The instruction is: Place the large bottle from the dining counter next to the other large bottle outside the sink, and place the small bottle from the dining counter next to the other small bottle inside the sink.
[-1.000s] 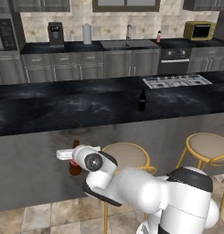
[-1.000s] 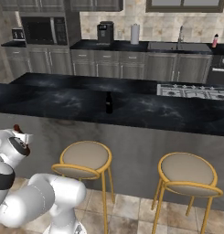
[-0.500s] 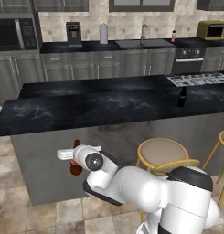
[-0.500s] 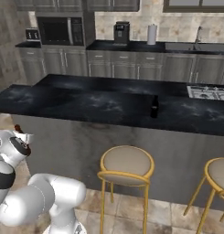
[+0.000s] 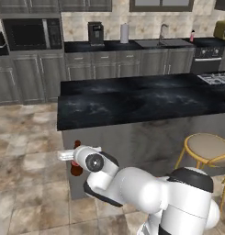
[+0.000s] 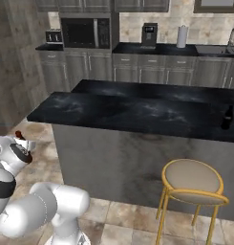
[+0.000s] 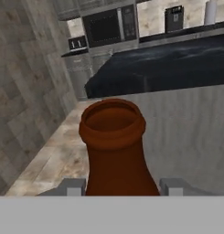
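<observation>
My gripper is shut on the large bottle, a dark brown glass bottle. Its open neck rises between the two fingers in the hand view. In the left base view the gripper holds the bottle low, in front of the left end of the dining counter. A small dark bottle stands on the dining counter at the far right. The sink with its faucet lies in the back counter. The pink large bottle stands to the right of the sink.
A yellow-framed stool stands at the dining counter's front, the stool being to my right. A microwave, a coffee machine and a paper towel roll line the back wall. Tiled floor spreads to the left.
The whole scene has slid to the right in both base views, so the base has moved; the counter's left end now shows. Arm and bottle keep the same pose.
</observation>
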